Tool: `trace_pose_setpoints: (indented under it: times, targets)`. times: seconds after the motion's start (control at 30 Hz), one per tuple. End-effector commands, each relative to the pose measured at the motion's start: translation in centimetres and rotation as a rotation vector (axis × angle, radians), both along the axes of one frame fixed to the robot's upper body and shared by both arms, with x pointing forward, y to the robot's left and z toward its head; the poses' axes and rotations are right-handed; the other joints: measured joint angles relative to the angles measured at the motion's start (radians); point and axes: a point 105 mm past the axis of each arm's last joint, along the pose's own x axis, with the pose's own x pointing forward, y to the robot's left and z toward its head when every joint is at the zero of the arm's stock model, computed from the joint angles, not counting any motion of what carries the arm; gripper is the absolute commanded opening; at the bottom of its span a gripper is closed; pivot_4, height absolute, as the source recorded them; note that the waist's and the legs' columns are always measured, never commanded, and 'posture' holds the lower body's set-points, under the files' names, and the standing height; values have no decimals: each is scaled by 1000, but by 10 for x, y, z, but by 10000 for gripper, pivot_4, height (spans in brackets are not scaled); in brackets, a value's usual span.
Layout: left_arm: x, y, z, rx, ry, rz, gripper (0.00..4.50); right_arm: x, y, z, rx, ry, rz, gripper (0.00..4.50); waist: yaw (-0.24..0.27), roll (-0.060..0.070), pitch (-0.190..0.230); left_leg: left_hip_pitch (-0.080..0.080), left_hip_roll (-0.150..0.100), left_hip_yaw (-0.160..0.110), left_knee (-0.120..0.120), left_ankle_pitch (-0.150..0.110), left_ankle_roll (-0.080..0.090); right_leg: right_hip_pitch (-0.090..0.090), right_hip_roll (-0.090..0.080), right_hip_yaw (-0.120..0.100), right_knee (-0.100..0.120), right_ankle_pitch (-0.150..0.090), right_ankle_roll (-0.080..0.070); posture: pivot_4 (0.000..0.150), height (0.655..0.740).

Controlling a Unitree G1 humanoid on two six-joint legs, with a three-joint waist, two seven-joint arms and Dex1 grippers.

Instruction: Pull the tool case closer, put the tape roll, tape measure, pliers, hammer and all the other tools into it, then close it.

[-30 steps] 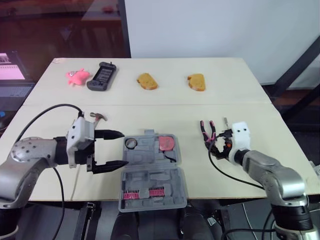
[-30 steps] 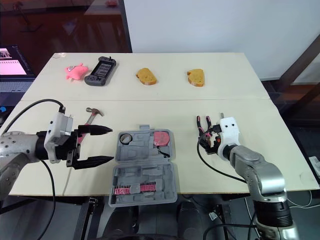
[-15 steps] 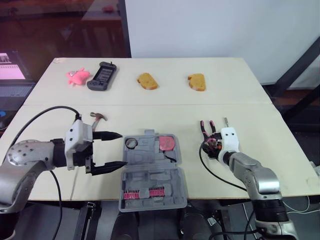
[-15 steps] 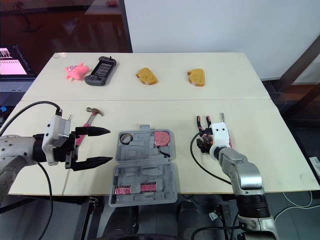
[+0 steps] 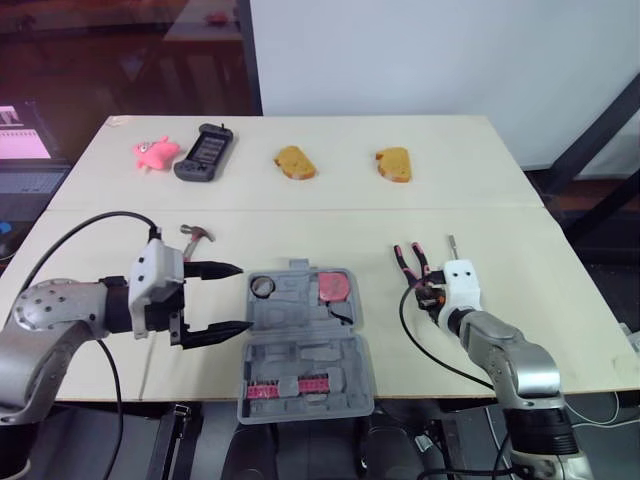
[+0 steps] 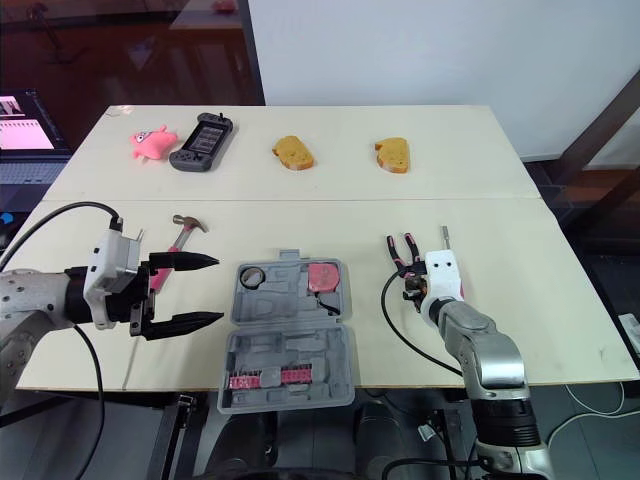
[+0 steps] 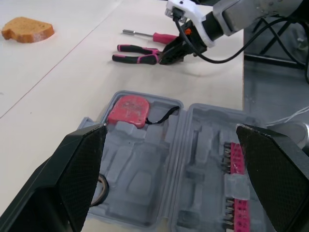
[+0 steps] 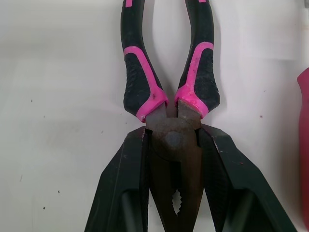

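Table level: right gripper low, clamping pliers; left gripper splayed

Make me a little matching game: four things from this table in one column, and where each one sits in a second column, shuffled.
Things:
1 pliers
2 tape measure
3 hammer
4 pink toy

Places:
A in the open tool case
B at the far left corner of the table
C between the fingers of the right gripper
D on the table, just beyond the open left gripper

Pairs: 1-C, 2-A, 3-D, 4-B.
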Motion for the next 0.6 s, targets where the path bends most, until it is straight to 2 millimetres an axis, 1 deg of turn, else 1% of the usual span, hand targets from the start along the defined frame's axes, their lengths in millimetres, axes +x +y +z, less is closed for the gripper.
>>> trace_pose_setpoints:
  times: [0.03, 0.23, 0.37, 0.43, 0.5, 0.57, 0.6]
  targets:
    - [0, 1, 4, 3, -39, -6, 45000, 4, 9, 19, -22, -74, 60, 9628, 0, 0, 0, 0, 0, 0, 0, 0, 0, 0, 0, 0, 0, 0, 0, 1500, 7207]
    - [0, 14, -3, -7, -25, 48, 45000, 3, 15, 28, -46, -62, 174, 9628, -2, 1, 0, 0, 0, 0, 0, 0, 0, -1, 0, 0, 0, 0, 0, 1500, 7207]
    - [-3, 22, -11, 8, -20, 78, 45000, 4, 26, 39, -42, -81, 272, 9628, -1, 1, 0, 0, 0, 0, 0, 0, 0, -1, 0, 0, 0, 0, 0, 1500, 7207]
    - [-3, 27, -13, 10, -27, 100, 45000, 6, 30, 49, -47, -99, 323, 9628, -1, 1, 1, -1, 0, 0, 0, 0, 0, -1, 0, 0, 0, 0, 0, 1500, 7207]
    - [-3, 31, -14, 4, -35, 125, 45000, 9, 35, 63, -53, -133, 378, 9628, 0, 1, 1, -1, 0, 0, 0, 0, 0, -1, 0, 0, 0, 0, 0, 1500, 7207]
    - [-4, 36, -16, 4, -48, 149, 45000, 10, 44, 75, -107, -145, 481, 9628, 0, 1, 1, -1, 0, 0, 0, 0, 0, -1, 0, 0, 0, 0, 0, 1500, 7207]
    - [-4, 39, -17, 5, -56, 167, 45000, 8, 50, 82, -181, -152, 561, 9628, 0, 2, 1, -1, 0, 0, 0, 0, 0, -1, 0, 0, 0, 0, 0, 1500, 7207]
